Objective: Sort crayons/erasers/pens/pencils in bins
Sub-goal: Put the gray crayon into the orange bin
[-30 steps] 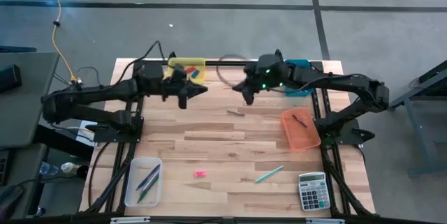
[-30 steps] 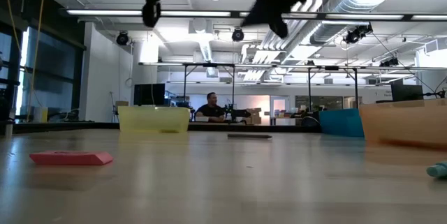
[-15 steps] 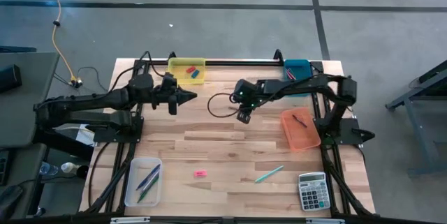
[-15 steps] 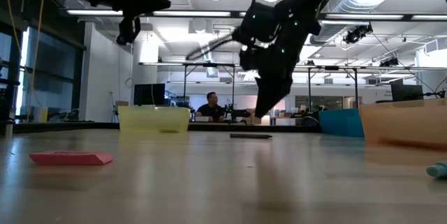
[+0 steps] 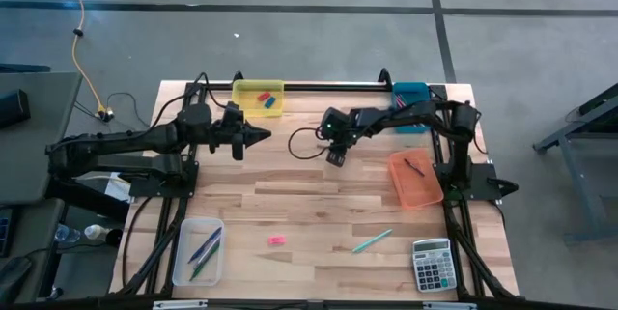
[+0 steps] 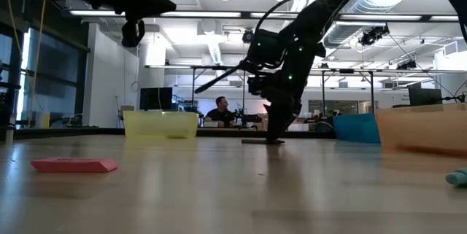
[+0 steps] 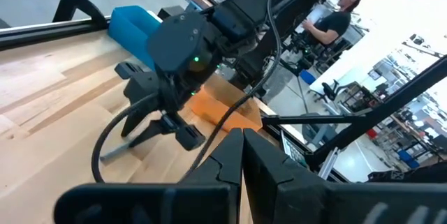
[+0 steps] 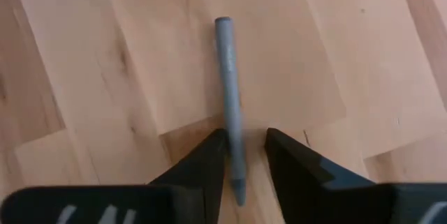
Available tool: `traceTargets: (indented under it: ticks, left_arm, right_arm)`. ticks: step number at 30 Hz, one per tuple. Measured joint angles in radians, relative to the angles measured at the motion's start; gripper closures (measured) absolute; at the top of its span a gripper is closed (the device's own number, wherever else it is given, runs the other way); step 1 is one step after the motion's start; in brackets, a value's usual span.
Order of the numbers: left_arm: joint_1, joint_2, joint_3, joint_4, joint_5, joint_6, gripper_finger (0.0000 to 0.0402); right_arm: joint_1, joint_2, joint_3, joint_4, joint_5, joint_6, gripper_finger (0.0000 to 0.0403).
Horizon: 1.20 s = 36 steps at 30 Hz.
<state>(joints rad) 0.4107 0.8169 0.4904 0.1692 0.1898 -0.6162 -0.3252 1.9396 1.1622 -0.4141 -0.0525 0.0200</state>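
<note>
Your right gripper (image 5: 334, 158) sits low over the table just above the centre of the high view, its fingers (image 8: 202, 165) parted a little on either side of a grey crayon (image 8: 229, 105) that lies flat on the wood; the stick runs between the two tips, and you cannot tell from these views whether either finger touches it. In the low view the same gripper (image 6: 274, 138) reaches down to the table surface at mid-frame. Your left gripper (image 5: 259, 135) hangs to the left of centre in the high view, fingers pressed together and holding nothing, pointing toward the right arm. The yellow bin (image 5: 258, 97) stands at the upper middle left of the high view with a red eraser (image 5: 261, 97) and a blue eraser (image 5: 272, 103) lying inside it. The teal bin (image 5: 410, 91) is at the upper right, partly under the right arm. The orange bin (image 5: 417, 183) lies right of centre with a dark thin stick (image 5: 414, 166) in it. The clear bin (image 5: 198, 250) sits at the lower left with several thin sticks inside. A pink eraser (image 5: 276, 240) lies on the bare wood at lower centre, a teal stick (image 5: 372, 241) lies to its right, and a grey calculator (image 5: 431, 264) sits at the lower right.
</note>
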Motion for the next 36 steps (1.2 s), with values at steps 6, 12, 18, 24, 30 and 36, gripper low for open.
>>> traceTargets:
  ticks: [6, 12, 18, 24, 30, 36]
  left_arm:
    - [0.0, 0.0, 0.0, 0.0, 0.0, -0.002, 0.0401]
    - [0.0, 0.0, 0.0, 0.0, 0.0, -0.009, 0.0401]
    - [0.0, 0.0, 0.0, 0.0, 0.001, -0.004, 0.0401]
    - [0.0, 0.0, 0.0, 0.0, 0.003, -0.001, 0.0401]
    - [0.0, 0.0, 0.0, -0.001, 0.008, 0.007, 0.0401]
    - [0.0, 0.0, 0.0, -0.021, 0.009, 0.039, 0.0401]
  right_arm:
    - [-0.019, 0.002, 0.0, -0.005, -0.05, -0.001, 0.037]
    - [-0.025, 0.0, 0.0, -0.028, -0.085, 0.044, 0.0383]
    - [-0.019, -0.044, -0.01, -0.077, -0.14, 0.143, 0.0382]
    - [-0.009, -0.155, -0.007, -0.14, -0.134, 0.238, 0.0395]
    - [0.046, -0.34, -0.006, -0.287, -0.129, 0.373, 0.0394]
    - [0.141, -0.578, -0.033, -0.553, -0.029, 0.512, 0.0394]
